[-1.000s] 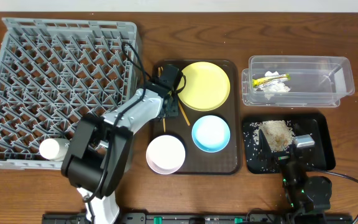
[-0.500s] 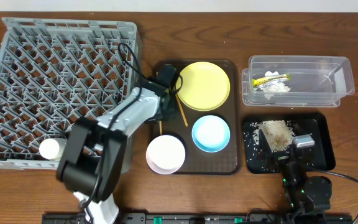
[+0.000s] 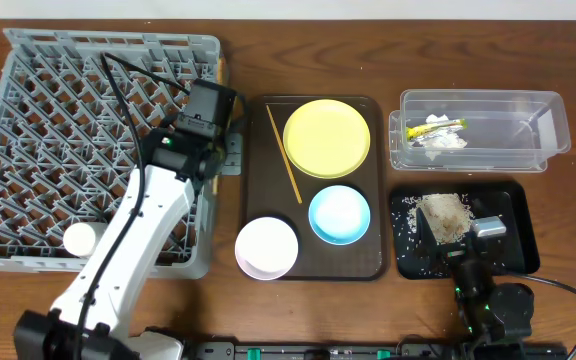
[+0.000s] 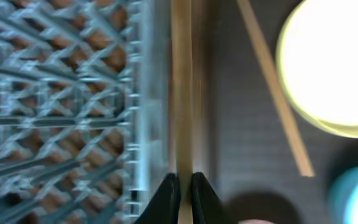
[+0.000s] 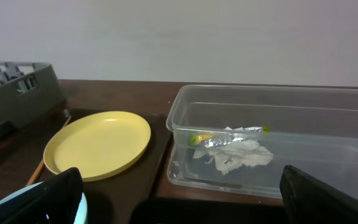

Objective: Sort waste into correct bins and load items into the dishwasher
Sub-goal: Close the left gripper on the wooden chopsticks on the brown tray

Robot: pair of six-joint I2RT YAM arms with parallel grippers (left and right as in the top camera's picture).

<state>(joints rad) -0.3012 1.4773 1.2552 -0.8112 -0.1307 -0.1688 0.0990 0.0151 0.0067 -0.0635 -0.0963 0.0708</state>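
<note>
While the left wrist camera looks down (view blurred), the left gripper (image 4: pixel 182 183) has its tips pressed onto the held chopstick (image 4: pixel 181 93). The stick runs toward 12 o'clock along the right wall of the dish rack (image 4: pixel 55 106). The loose chopstick (image 4: pixel 273 93) lies on the brown serving tray (image 4: pixel 229 124), with the yellow plate (image 4: pixel 334 62) at its 3 o'clock.

Overhead: half a second ago this arm was over the serving tray's 10 o'clock corner, with both sticks on the tray. Now it is over the rack's right edge. Only the loose chopstick remains, at the plate's 9 o'clock. White bowl (image 3: pixel 266 247) at the tray's 7 o'clock and light blue bowl (image 3: pixel 339 214) at 5 o'clock, both unmoved. Clear tub (image 3: pixel 558 135), 2 o'clock on the table, holds the snack wrapper (image 3: pixel 438 126) and tissue (image 3: pixel 440 141). Black tray (image 3: pixel 518 250), 4 o'clock, holds the food scraps (image 3: pixel 444 213). The right gripper (image 3: pixel 458 240) is over it, unchanged.

Right wrist: fingers (image 5: pixel 55 196) spread wide, nothing between them. Tub at 3 o'clock, plate at 8 o'clock.
</note>
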